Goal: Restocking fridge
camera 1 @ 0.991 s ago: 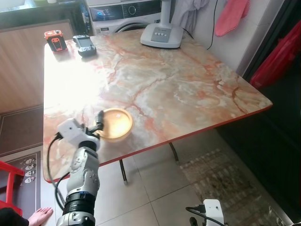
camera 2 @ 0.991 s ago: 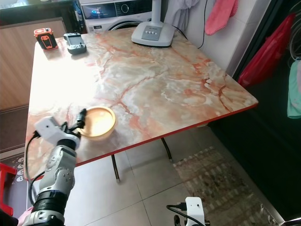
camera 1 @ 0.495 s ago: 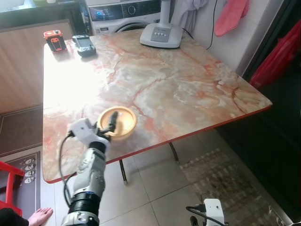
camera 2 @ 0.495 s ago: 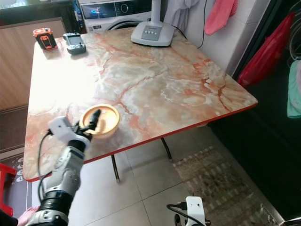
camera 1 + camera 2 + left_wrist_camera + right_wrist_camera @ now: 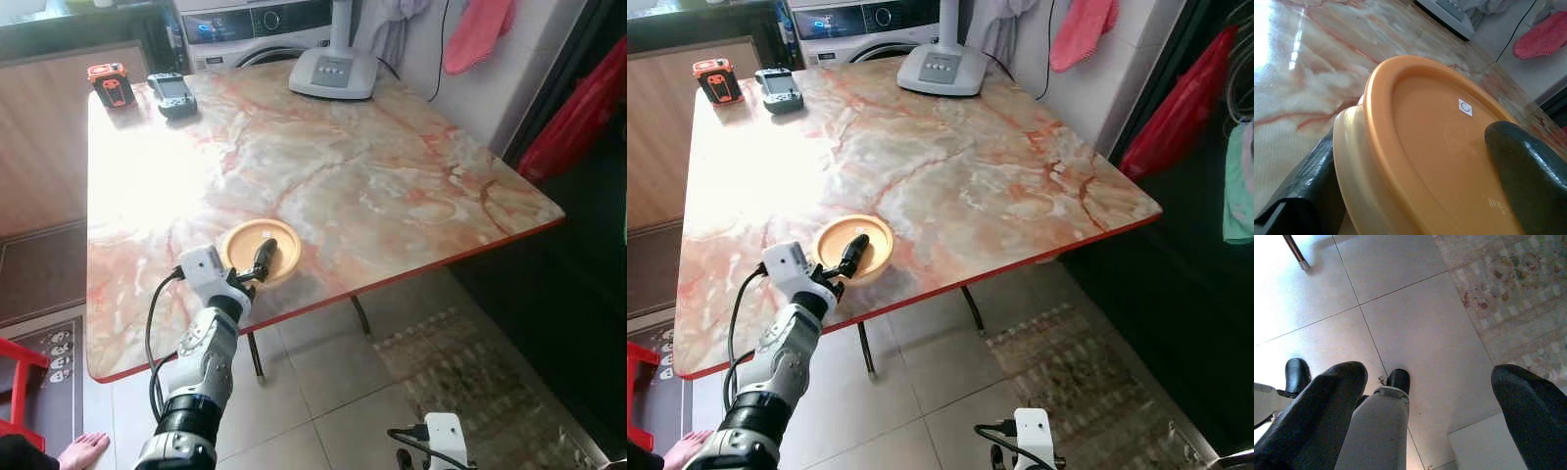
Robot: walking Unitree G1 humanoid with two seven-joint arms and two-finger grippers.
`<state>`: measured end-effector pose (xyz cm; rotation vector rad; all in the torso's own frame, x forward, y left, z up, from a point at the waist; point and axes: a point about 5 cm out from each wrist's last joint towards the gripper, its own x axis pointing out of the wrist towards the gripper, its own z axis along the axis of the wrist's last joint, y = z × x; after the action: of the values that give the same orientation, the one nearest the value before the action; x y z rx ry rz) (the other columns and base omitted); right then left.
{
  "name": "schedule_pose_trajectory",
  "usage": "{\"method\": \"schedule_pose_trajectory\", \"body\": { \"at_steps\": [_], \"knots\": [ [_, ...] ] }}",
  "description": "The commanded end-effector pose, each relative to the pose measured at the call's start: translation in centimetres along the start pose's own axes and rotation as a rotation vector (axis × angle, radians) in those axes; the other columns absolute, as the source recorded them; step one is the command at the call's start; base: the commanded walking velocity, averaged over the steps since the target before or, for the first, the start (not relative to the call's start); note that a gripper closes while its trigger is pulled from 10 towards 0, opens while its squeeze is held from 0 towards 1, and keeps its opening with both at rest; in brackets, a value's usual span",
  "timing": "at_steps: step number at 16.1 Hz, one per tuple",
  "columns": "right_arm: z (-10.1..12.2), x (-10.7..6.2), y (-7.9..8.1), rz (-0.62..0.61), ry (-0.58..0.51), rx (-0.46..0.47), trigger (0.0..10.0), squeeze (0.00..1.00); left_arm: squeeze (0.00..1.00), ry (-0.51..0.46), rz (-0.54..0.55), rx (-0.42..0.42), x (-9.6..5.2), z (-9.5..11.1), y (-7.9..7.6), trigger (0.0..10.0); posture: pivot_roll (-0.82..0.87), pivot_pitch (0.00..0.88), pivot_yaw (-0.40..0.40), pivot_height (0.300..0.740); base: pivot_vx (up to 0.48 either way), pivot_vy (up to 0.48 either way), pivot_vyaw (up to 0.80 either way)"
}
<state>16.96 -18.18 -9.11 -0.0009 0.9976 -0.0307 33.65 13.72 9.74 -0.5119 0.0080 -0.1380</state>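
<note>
1. Closest to the camera, hanging low over pale floor tiles well below the table: right gripper, black fingers spread wide apart, nothing between them.
2. On the marble table, close to its near red edge: shallow round orange container with an orange lid seated on a paler cream base, a raised rim around the lid.
3. At the container's near side: left gripper, pinching the container, one black finger lying across the lid and the other pressed against the cream side.
4. Compared with a second ago: container and left gripper shifted rightward along the near edge of the table; arm still reaching in from the near left of the container.
5. On the lid, near its far rim: small white square sticker bearing a circular mark; faint embossed lettering beside the upper finger, too small to read.
6. At the far left corner of the table: orange-and-black device beside a grey handheld device.
7. At the far edge of the table: grey appliance base with a row of buttons.
8. Beyond the table: front-loading washing machine; panel markings unreadable.
</note>
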Motion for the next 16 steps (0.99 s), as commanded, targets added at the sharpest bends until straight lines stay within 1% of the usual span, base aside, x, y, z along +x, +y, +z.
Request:
{"method": "schedule_pose_trajectory", "body": {
  "at_steps": [1, 9, 10, 12, 13, 15, 16],
  "knots": [
    [-0.3, -0.1, -0.1, -0.004, 0.005, -0.008, 10.0, 0.00, 0.00, 0.011, 0.012, 0.009, 0.0, -0.3, 0.2, 0.0, 0.04, 0.093, -0.019, 0.740, 0.000, 0.000, 0.00],
    [-0.2, -0.1, -0.2, -0.009, 0.003, -0.017, 10.0, 0.00, 0.00, -0.070, 0.015, 0.013, 0.3, 0.8, 0.0, 0.0, 0.04, 0.093, -0.028, 0.740, 0.000, 0.000, 0.00],
    [-0.2, -0.1, -0.2, -0.010, 0.002, -0.019, 10.0, 0.00, 0.00, -0.079, 0.014, 0.004, 0.3, 0.9, 0.0, 0.0, 0.04, 0.093, -0.030, 0.740, 0.000, 0.000, 0.00],
    [-0.2, -0.1, -0.3, -0.012, 0.000, -0.020, 10.0, 0.00, 0.00, -0.111, 0.024, 0.011, 0.3, 1.3, 0.0, 0.0, 0.04, 0.094, -0.032, 0.740, 0.000, 0.000, 0.00],
    [-0.2, -0.1, -0.3, -0.012, -0.002, -0.018, 10.0, 0.00, 0.00, -0.143, 0.026, 0.005, 0.4, 1.8, -0.1, 0.0, 0.04, 0.094, -0.034, 0.740, 0.000, 0.000, 0.00],
    [-0.2, -0.1, -0.4, -0.013, -0.002, -0.018, 10.0, 0.00, 0.00, -0.157, 0.021, 0.001, 0.5, 2.1, -0.3, 0.0, 0.04, 0.096, -0.038, 0.740, 0.000, 0.000, 0.00],
    [-0.2, -0.1, -0.5, -0.013, -0.001, -0.019, 10.0, 0.00, 0.00, -0.179, 0.021, -0.012, 0.6, 2.5, -0.4, 0.0, 0.04, 0.097, -0.040, 0.740, 0.000, 0.000, 0.00]
  ]
}}
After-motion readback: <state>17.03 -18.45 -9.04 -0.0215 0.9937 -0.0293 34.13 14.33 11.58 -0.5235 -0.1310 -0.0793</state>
